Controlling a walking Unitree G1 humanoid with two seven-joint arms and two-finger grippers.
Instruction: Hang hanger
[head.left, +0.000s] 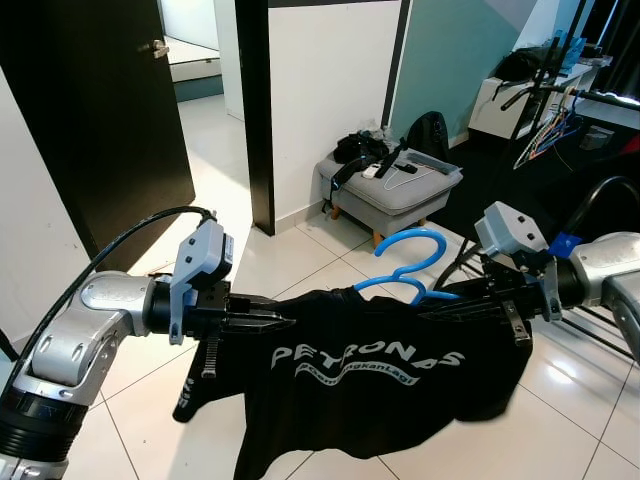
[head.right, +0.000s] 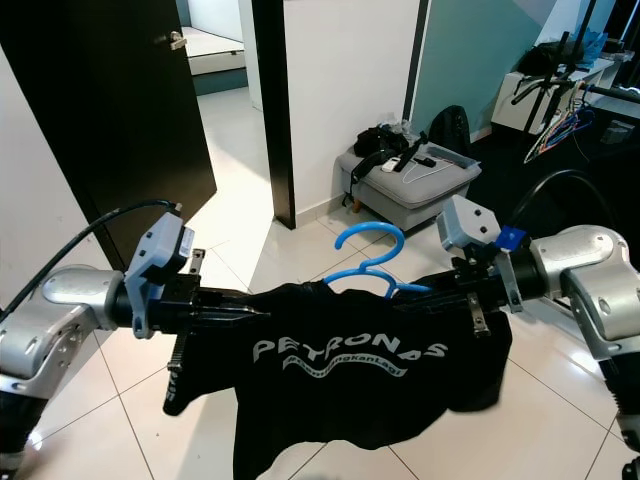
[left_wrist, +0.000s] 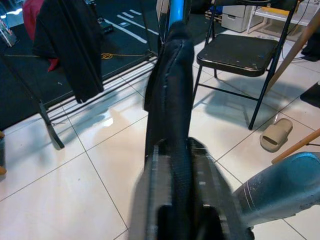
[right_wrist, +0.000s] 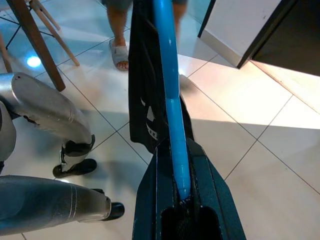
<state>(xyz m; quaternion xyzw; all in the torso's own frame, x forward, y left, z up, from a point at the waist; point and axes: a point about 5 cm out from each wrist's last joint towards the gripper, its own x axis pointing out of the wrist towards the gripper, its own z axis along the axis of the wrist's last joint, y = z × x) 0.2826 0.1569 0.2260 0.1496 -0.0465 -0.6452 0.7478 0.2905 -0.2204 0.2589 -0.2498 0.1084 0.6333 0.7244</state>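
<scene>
The left gripper (head.left: 262, 322) is clamped on the shoulder of a black T-shirt (head.left: 370, 375); the right gripper (head.left: 455, 298) is closed on the blue hanger (head.left: 405, 262) inside it. Both hold the garment level between them above a white tiled floor (head.left: 300, 265), near a dark door (head.left: 95, 110) and a grey ottoman (head.left: 395, 190).

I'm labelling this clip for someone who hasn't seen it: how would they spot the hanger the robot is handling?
Look between the robot's two silver arms, above the white tiled floor. A black T-shirt with white PETRONAS lettering is stretched from the left hand to the right hand. The bright blue plastic hanger pokes from its collar, its curved hook the only blue thing there.
</scene>
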